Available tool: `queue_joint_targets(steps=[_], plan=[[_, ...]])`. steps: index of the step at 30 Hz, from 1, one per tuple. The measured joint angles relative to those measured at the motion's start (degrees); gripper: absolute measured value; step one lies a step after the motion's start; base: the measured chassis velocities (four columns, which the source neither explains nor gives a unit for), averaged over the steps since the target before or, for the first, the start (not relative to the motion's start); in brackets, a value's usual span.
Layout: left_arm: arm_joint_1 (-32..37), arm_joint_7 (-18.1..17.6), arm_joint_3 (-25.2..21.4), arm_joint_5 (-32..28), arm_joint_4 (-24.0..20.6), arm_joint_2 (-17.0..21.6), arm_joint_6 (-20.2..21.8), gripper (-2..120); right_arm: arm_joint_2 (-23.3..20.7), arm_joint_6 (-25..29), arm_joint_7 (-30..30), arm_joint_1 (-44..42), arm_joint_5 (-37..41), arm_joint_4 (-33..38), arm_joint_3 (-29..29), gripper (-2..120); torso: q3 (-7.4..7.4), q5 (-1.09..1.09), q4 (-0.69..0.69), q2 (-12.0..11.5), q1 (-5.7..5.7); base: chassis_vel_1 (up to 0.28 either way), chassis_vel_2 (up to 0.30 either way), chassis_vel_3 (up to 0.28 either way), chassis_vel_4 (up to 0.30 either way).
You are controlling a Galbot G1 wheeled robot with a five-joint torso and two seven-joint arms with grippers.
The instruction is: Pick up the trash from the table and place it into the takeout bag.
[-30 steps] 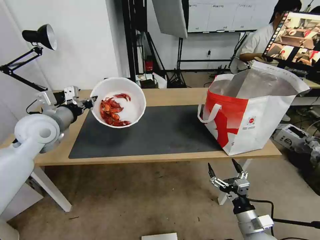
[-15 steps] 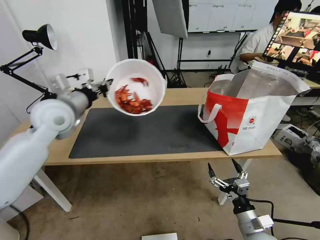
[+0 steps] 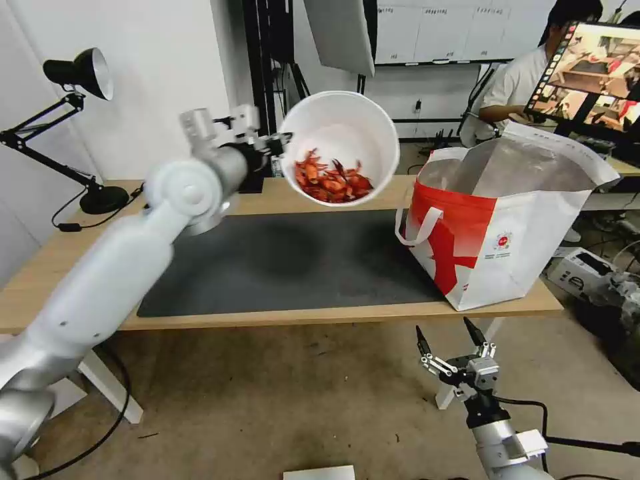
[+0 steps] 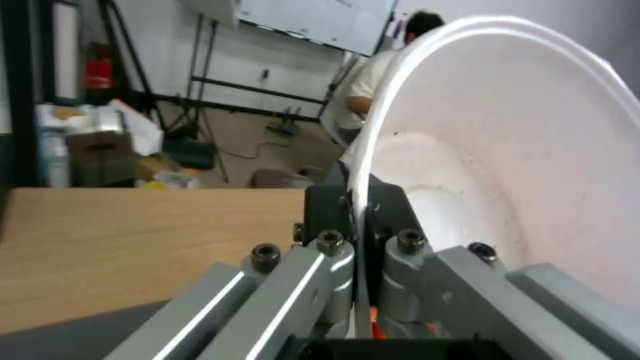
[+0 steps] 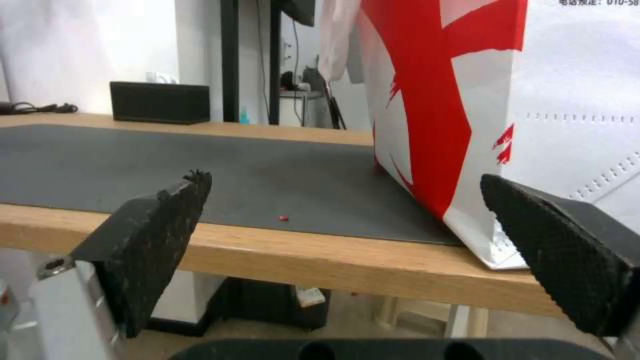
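Note:
My left gripper (image 3: 283,140) is shut on the rim of the white bowl (image 3: 343,137), holding it tilted in the air above the table (image 3: 333,190), just left of the takeout bag (image 3: 507,227). Red scraps (image 3: 331,181) lie in the bowl's low side. The left wrist view shows the fingers (image 4: 333,250) pinching the bowl's rim (image 4: 400,115). The boxy white bag with its red band stands open on the table's right end, silver lining showing. My right gripper (image 3: 450,337) is held open in front of the table's front edge, facing the bag (image 5: 467,100).
A dark grey mat (image 3: 293,260) covers the table's middle, with a tiny red crumb (image 5: 283,218) near its front edge. A black box (image 5: 160,102) sits at the table's back. A black desk lamp (image 3: 80,73) stands at the far left. A person sits behind the bag.
My left arm has lifted the bowl up and swung it right, from over the mat's left end to beside the bag's rim. The scraps slid inside the bowl. The right arm stayed still.

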Motion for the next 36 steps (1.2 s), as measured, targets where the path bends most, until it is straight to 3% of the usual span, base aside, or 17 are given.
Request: queue_joint_targets(steps=[7, 10, 20, 26, 36], plan=[[-6.9, -0.7, 3.5, -1.6, 5.1, -7.7, -0.2, 0, 0.0, 0.0, 0.0, 0.0, 0.0, 0.0, 0.0, 100, 0.0, 0.0, 0.01, 0.0, 0.0, 0.0, 0.0, 0.0, 0.0], [-11.2, -0.9, 5.0, -1.9, 9.3, -13.6, -0.3, 0, 0.0, 0.0, 0.0, 0.0, 0.0, 0.0, 0.0, 100, 0.0, 0.0, -0.01, 0.0, 0.0, 0.0, 0.0, 0.0, 0.0], [-15.6, -1.2, 7.2, 0.8, 17.5, -23.8, -1.0, 0, 0.0, 0.0, 0.0, 0.0, 0.0, 0.0, 0.0, 100, -0.01, 0.0, 0.0, 0.0, -0.01, 0.0, 0.0, 0.0, 0.0], [-15.2, 1.8, 9.2, 9.5, 23.3, -29.8, -4.4, 0, 0.0, 0.0, 0.0, 0.0, 0.0, 0.0, 0.0, 100, -0.01, 0.0, 0.0, 0.0, 0.0, 0.0, 0.0, 0.0, 0.0], [-14.3, 6.6, 15.2, 23.7, 27.4, -31.3, -10.5, 0, 0.0, 0.0, 0.0, 0.0, 0.0, 0.0, 0.0, 100, -0.01, -0.01, 0.01, 0.0, 0.0, 0.0, 0.0, 0.0, 0.0]])
